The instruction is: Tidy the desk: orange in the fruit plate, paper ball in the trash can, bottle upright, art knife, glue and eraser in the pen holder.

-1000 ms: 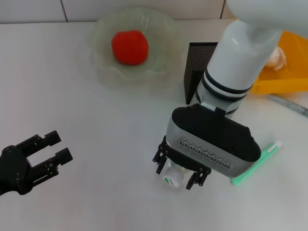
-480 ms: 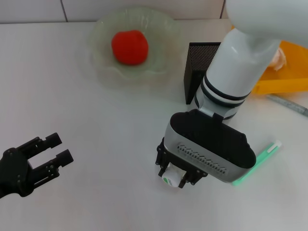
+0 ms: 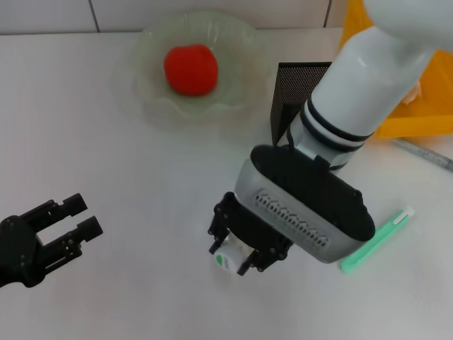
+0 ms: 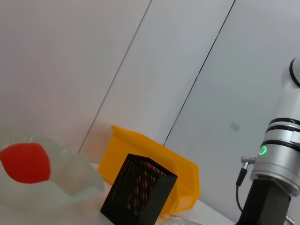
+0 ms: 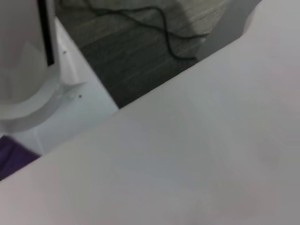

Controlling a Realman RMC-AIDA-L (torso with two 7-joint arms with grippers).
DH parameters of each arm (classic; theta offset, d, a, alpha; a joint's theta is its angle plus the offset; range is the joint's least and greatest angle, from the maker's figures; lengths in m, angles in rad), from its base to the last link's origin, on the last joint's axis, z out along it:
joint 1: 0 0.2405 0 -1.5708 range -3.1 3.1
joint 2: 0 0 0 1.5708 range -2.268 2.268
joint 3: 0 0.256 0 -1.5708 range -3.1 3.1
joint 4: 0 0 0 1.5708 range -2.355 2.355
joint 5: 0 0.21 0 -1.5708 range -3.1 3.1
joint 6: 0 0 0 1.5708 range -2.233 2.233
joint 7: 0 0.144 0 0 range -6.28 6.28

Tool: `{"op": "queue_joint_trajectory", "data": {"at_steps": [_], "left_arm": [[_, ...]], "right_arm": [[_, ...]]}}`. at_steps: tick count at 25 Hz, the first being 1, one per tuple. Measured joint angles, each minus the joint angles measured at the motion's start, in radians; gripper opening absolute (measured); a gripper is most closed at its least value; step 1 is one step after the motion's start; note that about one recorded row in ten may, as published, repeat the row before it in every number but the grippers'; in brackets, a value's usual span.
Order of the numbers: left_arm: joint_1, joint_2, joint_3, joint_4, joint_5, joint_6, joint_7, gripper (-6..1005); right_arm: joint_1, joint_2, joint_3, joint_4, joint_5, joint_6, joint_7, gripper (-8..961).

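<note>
Leftward since a moment ago, the right pincer [image 3: 231, 253] carries the bottle [image 3: 228, 259] over the worktop [image 3: 141, 184]. It seems clamped on the white cap, mostly hidden. Left pincer [image 3: 79, 216] sits apart, idle.

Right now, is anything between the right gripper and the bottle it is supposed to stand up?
No. The right gripper is already closed around the bottle, whose white cap end pokes out between the fingers, in front of the pen holder. The left gripper waits open, far off.

White arm [image 3: 368, 85], black bands, black end effector [image 3: 237, 248]
</note>
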Motion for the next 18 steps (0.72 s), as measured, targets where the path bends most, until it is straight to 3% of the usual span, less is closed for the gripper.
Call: {"op": "queue_joint_trajectory", "data": {"at_steps": [6,10,18], "left_arm": [[-0.001,0.003,-0.034,0.000,-0.001,0.001,-0.003,608],[-0.003,0.011,-0.050,0.000,0.004,0.013,-0.005,541],[-0.011,0.022,-0.054,0.008,0.005,0.037,-0.007,541]], "right_arm": [[-0.044,-0.005,0.109,-0.031,0.081,-0.013,0.002,436],[-0.114,-0.009,0.226,-0.061,0.166,-0.018,0.022,436],[-0.202,-0.009,0.393,-0.051,0.273,-0.018,0.068,436]]}}
